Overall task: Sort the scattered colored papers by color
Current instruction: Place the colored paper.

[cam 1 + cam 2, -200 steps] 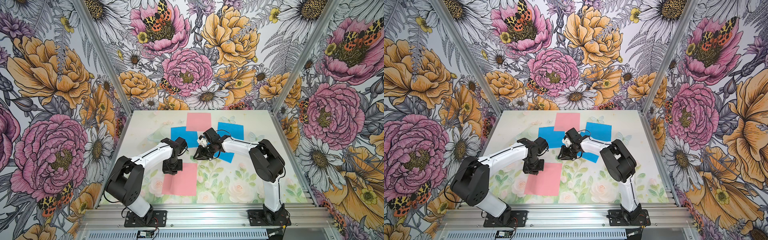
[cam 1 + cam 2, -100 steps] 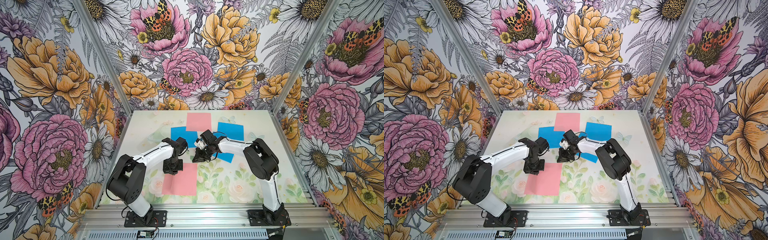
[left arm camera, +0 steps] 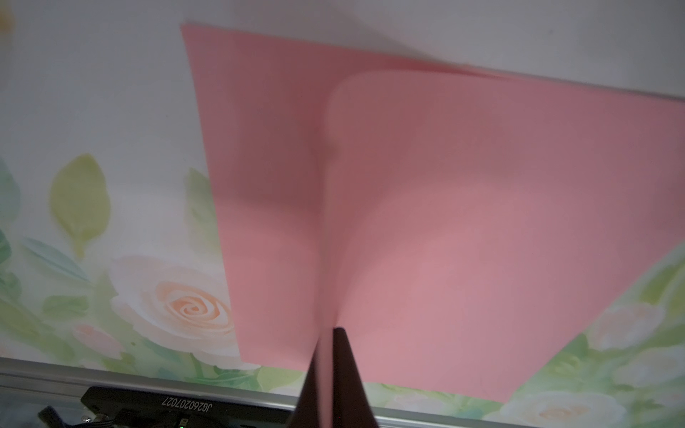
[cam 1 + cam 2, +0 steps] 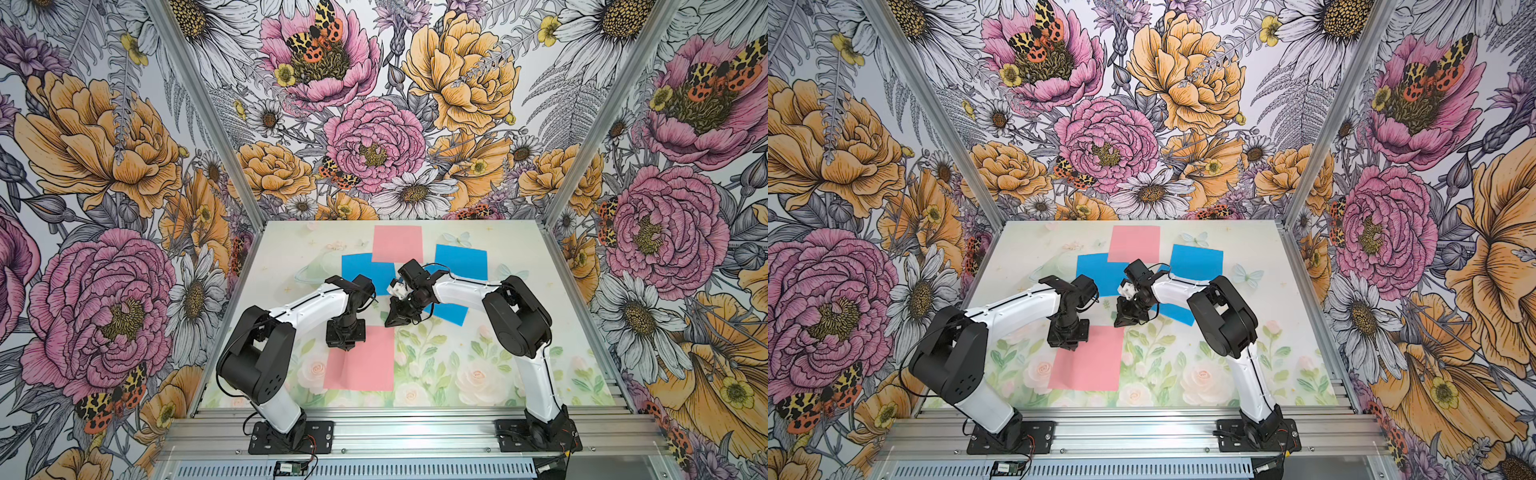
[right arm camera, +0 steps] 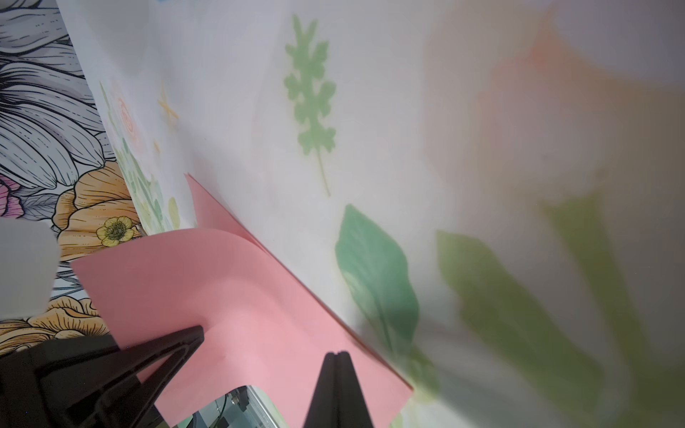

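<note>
While the left pincer (image 3: 329,333) grips a pink sheet (image 3: 463,222), the right pincer (image 5: 335,357) sits shut beside it.
Held above a second pink (image 3: 259,185) near the worktop's (image 4: 478,374) front, likely for stacking.

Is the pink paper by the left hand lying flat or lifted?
Lifted at one edge: the shut left hand pinches the pink paper, which curls up over another pink sheet.
</note>
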Robot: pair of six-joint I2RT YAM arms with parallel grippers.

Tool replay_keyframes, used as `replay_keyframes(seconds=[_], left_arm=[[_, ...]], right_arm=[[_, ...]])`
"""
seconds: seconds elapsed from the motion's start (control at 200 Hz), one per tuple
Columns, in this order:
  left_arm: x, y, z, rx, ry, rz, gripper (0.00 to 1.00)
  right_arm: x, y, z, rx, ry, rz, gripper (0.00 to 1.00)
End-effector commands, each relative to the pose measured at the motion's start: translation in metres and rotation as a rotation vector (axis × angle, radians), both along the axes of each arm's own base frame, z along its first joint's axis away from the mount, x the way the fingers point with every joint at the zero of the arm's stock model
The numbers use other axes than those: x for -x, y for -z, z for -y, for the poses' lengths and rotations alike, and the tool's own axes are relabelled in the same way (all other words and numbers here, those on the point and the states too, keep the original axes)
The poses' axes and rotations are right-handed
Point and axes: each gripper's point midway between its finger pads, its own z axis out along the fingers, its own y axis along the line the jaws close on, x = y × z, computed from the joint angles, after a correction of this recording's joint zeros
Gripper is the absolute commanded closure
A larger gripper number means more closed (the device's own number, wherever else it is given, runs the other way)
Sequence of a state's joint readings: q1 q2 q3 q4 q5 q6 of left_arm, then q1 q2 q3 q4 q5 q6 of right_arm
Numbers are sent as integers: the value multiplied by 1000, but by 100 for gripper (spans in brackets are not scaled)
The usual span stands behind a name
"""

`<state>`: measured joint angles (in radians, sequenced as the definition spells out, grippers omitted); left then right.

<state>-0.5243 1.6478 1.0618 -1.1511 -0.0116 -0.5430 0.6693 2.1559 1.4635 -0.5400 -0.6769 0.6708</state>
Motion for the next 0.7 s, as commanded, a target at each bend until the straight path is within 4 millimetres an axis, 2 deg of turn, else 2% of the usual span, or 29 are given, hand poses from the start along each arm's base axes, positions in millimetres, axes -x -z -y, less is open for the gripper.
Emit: replay_keyframes(seconds=[0.0,0.29,0.36,0.415,0.465,0.59,0.646,0.696], left_arm=[[-15,0,-1,-4,3,31,100],[-16,1,-1,-10,11,23,100],[-16,-3,-4,-22,11,29,70],[-18,-9,-5,-25,11,43,60],[-21,-18,-7,-33,8,67,45],[-31,-58,-24,-138,-9,137,29],[-35,-81,-44,-255,-25,173,19],[-37,-100,-58,-344,-34,194,16]], right_arm=[[3,5,-2,5,-24,-13,100],[6,17,2,33,-23,-38,100],[6,17,2,36,-20,-38,100],[7,18,3,40,-19,-41,100],[6,18,3,42,-17,-39,100],[6,18,4,46,-15,-37,100],[6,19,4,49,-12,-38,100],[6,18,4,50,-13,-35,100]])
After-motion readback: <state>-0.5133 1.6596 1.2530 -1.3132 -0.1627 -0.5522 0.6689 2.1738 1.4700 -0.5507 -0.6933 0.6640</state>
